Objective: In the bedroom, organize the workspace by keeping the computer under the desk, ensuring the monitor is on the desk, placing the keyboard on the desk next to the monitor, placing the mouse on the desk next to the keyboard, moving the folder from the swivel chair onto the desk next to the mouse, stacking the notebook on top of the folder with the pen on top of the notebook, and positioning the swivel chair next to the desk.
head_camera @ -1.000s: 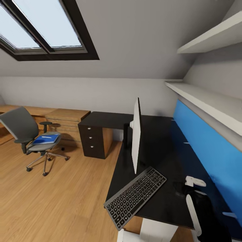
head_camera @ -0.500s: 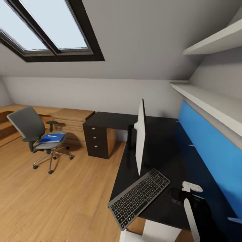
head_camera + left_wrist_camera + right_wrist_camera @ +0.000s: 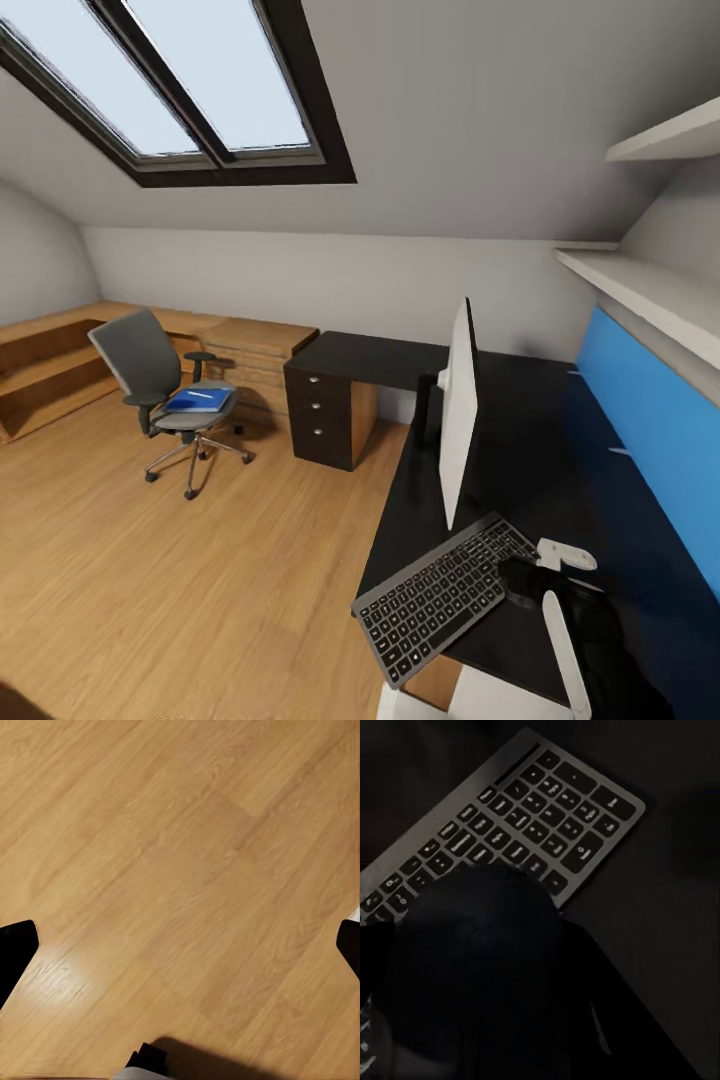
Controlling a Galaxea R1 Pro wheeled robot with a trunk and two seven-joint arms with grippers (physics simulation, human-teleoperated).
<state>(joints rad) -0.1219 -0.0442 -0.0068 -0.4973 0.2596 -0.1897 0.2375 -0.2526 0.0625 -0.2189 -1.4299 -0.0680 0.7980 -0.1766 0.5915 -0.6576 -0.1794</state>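
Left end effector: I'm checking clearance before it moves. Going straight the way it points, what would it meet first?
Probably the light wood floor; the left wrist view looks along the fingers onto bare boards, with nothing between, though depth is unclear.

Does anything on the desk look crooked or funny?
Yes. The keyboard lies slanted on the desk, one corner poking past the front edge. The monitor is turned edge-on to us.
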